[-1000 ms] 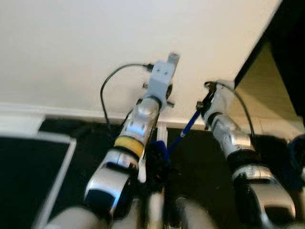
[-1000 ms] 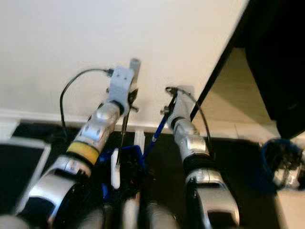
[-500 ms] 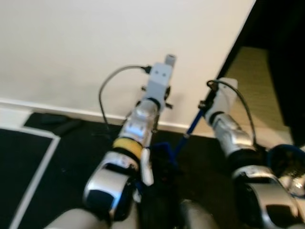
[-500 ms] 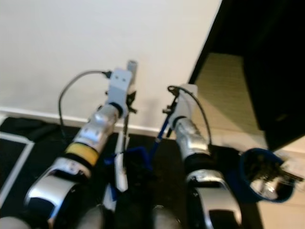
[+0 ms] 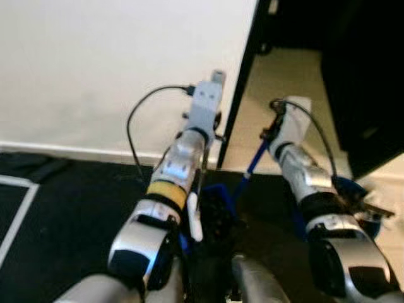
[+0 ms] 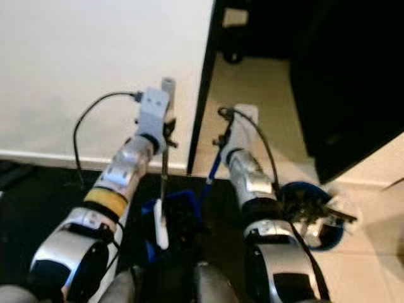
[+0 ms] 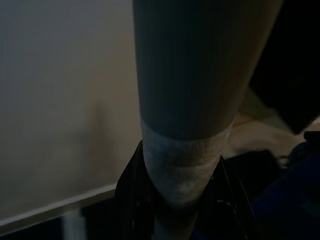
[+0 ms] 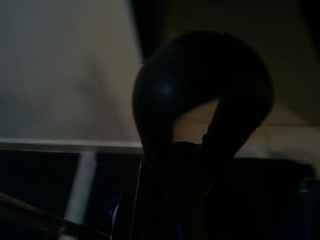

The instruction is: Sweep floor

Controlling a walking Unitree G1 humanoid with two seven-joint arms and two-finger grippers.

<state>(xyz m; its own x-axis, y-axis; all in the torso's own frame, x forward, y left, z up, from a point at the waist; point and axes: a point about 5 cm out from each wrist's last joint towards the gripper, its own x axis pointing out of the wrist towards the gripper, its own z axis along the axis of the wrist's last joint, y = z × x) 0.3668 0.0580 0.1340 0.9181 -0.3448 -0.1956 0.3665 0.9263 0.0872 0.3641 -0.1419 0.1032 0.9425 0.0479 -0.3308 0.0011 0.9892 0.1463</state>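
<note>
A thin grey broom pole (image 6: 164, 173) runs down from my left gripper (image 5: 205, 140), which is shut on it; in the left wrist view the pole (image 7: 195, 90) is very close, with a pale tape band. A blue dustpan (image 5: 214, 205) hangs low between my arms. Its blue handle (image 5: 252, 165) rises to my right gripper (image 5: 271, 136), shut on it. The right wrist view has the handle's dark looped end (image 8: 200, 95) right before the lens. Both arms are held out in front of me, side by side.
A white wall (image 5: 95, 63) with a baseboard (image 5: 69, 153) stands ahead on the left. A dark doorway edge (image 5: 237, 95) opens onto beige floor (image 5: 284, 76). A black mat (image 5: 69, 196) lies underfoot. A blue container (image 6: 315, 221) with several objects sits at the right.
The whole picture has shifted left, so the camera has turned right: the doorway, beige floor and blue container have moved further toward the middle. Both arms keep the same hold.
</note>
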